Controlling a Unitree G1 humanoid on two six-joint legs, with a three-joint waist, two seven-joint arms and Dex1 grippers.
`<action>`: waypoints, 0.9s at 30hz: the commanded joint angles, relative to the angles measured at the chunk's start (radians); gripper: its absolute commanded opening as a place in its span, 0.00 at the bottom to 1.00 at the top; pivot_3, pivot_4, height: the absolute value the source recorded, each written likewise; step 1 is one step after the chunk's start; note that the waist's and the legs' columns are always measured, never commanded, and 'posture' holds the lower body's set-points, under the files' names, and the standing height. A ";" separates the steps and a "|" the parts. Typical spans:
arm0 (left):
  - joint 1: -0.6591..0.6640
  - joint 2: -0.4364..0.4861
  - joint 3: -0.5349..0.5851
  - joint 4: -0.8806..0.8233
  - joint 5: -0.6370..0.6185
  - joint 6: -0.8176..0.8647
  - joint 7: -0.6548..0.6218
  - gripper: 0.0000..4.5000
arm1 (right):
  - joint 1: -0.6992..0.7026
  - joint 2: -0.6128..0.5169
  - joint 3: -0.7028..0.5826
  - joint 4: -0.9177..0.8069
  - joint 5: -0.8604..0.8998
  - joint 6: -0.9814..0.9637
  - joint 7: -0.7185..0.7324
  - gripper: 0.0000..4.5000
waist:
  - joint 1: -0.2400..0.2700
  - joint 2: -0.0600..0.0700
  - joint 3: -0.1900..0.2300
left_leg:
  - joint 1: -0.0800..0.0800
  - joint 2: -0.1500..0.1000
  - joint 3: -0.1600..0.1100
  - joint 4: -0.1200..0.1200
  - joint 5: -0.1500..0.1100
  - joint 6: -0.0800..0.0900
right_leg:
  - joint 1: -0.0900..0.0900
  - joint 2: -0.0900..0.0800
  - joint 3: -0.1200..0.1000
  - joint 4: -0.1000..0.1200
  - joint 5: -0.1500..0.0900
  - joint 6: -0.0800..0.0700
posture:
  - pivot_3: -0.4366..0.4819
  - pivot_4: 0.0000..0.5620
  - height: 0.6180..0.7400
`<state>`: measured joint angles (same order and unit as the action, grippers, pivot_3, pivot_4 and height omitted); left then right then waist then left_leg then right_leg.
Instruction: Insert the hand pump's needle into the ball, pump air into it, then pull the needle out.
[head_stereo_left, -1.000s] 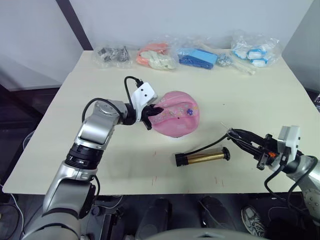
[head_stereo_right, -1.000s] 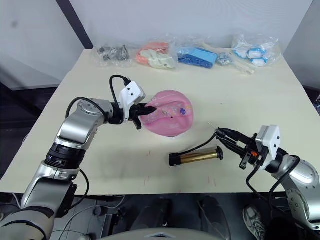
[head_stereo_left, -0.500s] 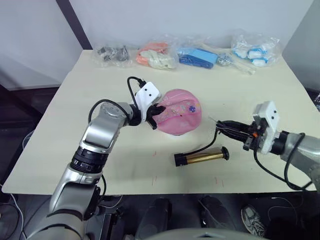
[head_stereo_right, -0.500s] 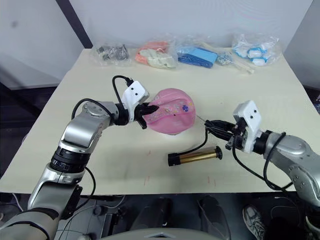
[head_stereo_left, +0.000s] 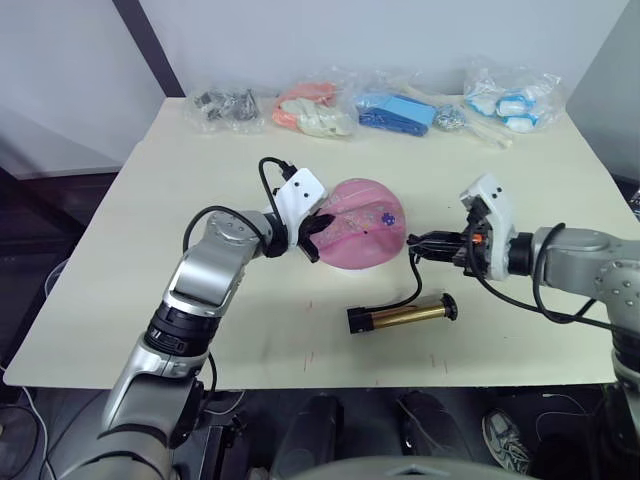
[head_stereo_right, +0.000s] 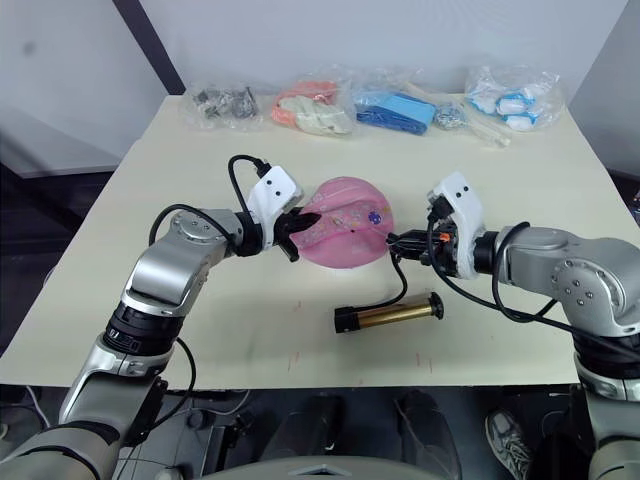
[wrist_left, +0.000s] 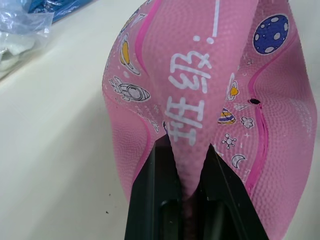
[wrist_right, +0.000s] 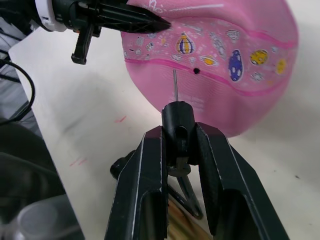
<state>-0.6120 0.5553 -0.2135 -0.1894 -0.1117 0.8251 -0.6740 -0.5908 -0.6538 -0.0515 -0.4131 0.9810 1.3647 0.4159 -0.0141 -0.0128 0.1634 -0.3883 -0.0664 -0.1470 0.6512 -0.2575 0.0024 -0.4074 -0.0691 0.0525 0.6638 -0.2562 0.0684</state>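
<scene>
Pinching a fold of the saggy pink rubber ball (head_stereo_left: 365, 236), left gripper (wrist_left: 186, 165) sits at its 9 o'clock. Right gripper (wrist_right: 178, 145), at 3 o'clock, clamps the thin metal needle's (wrist_right: 175, 86) black fitting, tip just short of the ball. Gold-bronze cylindrical hand pump (head_stereo_left: 402, 316) lies at 5 o'clock.

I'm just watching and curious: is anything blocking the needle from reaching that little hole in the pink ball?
Nothing visible does. The right hand holds the needle just short of the ball, aimed slightly beside the small dark hole; the left hand pinches a fold elsewhere.
</scene>
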 joint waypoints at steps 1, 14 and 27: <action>-0.003 -0.005 0.009 -0.046 0.003 0.001 0.017 0.01 | -0.071 0.021 -0.002 0.016 0.036 0.101 -0.018 0.07 | 0.000 0.000 0.000 | 0.000 0.000 0.000 0.000 0.000 0.000 | 0.000 0.000 0.000 0.000 0.000 0.000 | 0.48 0.27 0.97; 0.012 -0.022 -0.002 -0.048 0.008 -0.015 0.033 0.01 | -0.412 0.015 0.191 0.364 0.068 0.250 -0.048 0.07 | 0.000 0.000 0.000 | -0.008 0.000 0.000 0.002 0.002 -0.004 | -0.007 0.000 0.000 0.001 0.002 0.000 | 0.48 0.27 0.97; 0.017 -0.038 -0.005 -0.039 0.017 -0.025 0.045 0.01 | -0.588 0.093 0.324 0.624 0.085 0.250 -0.110 0.07 | 0.000 0.000 0.000 | -0.009 -0.001 0.000 0.002 0.003 -0.004 | -0.008 0.000 0.000 0.002 0.003 0.000 | 0.48 0.27 0.97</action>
<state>-0.5916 0.5217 -0.2128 -0.2124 -0.0999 0.8165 -0.6352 -1.1557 -0.5606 0.2637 0.2022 1.0417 1.6082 0.3066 -0.0142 -0.0124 0.1631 -0.3973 -0.0671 -0.1471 0.6534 -0.2548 -0.0017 -0.4159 -0.0695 0.0523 0.6655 -0.2532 0.0679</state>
